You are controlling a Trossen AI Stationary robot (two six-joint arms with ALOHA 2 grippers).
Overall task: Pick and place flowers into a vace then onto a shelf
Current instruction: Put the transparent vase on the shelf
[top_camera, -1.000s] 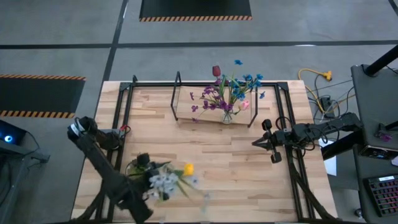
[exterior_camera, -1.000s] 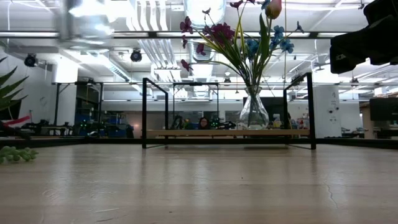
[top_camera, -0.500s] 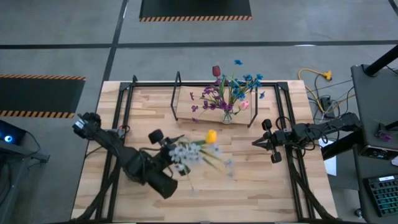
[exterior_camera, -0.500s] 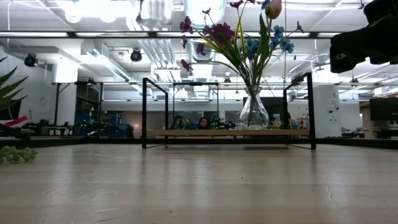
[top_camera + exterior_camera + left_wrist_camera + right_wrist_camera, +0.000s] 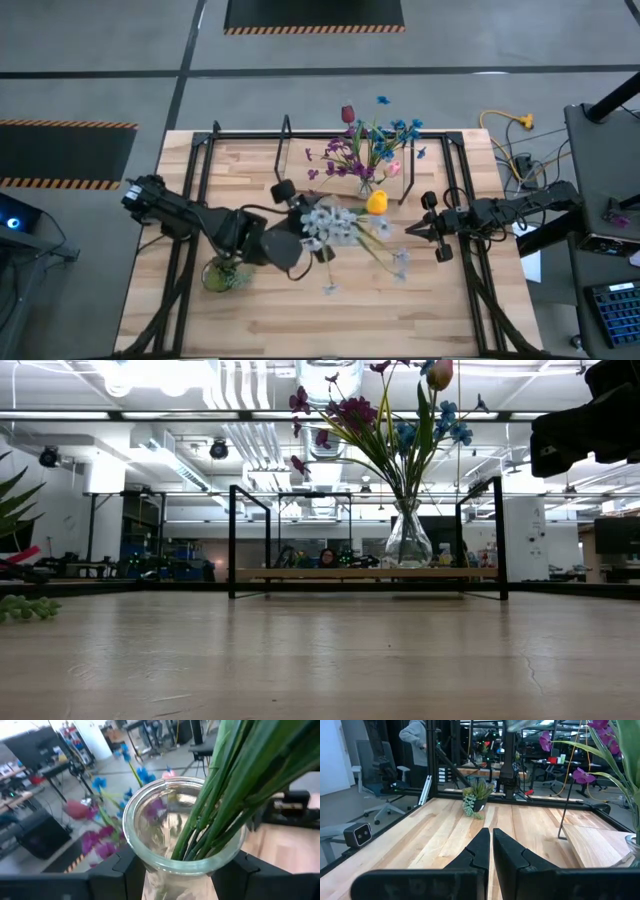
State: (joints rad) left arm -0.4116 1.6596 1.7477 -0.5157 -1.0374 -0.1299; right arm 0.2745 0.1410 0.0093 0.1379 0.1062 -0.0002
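The carried vase (image 5: 182, 837), full of flowers (image 5: 340, 222), hangs above mid-table just before the shelf (image 5: 300, 170), clasped by the left gripper (image 5: 182, 870). A 2nd filled vase (image 5: 365, 186) already stands there. Next it must be set down beside that one. 1 second ago it was near the front-left. The right gripper (image 5: 487, 851) waits clenched, empty.

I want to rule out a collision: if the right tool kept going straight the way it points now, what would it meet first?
The shut right tool points across bare light wooden tabletop toward the squat green leafy potted plant. That plant looks first in line, though depth is hard to judge; the raised wooden shelf sits off to one side.
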